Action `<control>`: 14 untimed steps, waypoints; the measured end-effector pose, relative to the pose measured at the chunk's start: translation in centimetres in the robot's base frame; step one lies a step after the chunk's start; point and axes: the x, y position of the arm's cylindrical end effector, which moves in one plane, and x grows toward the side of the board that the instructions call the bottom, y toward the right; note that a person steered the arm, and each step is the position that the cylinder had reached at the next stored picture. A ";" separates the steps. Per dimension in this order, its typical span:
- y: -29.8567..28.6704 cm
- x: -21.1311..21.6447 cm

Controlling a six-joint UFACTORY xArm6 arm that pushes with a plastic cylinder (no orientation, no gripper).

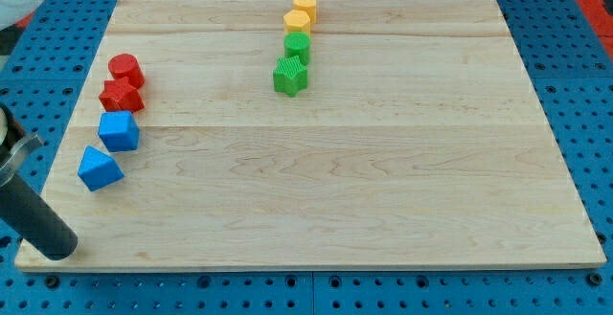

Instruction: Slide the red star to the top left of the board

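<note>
Red star [121, 96] sits near the board's [383, 210] left edge, upper-left quarter, w/ only a thin strip of bare wood at its 9 o'clock before the edge. Too small to tell which way its points face; no clear long axis. Red cylinder [125, 68] touches it at 12 o'clock, so that way is blocked; blue cube [119, 130] sits just beside it at 6 o'clock, and a 2nd blue block [99, 168], angular, shape unclear, lies further at 7 o'clock. Wide open wood at its 3 o'clock, across to the green star [290, 76] near top centre. Beyond that, going up toward the top edge: green cylinder [297, 46], then 2 yellow blocks [297, 20] and [305, 4], all in a tight line. Right half and bottom of board are bare. My tip [57, 248] is at the bottom-left corner, well apart from the red star at its 7 o'clock, below both blue blocks. No fingers on this rig, just the rod.
</note>
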 end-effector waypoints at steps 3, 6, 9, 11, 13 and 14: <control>-5.6 -5.2; -5.4 -7.8; -3.1 -15.7; -0.5 -20.5; 0.5 -20.5; 0.5 -20.5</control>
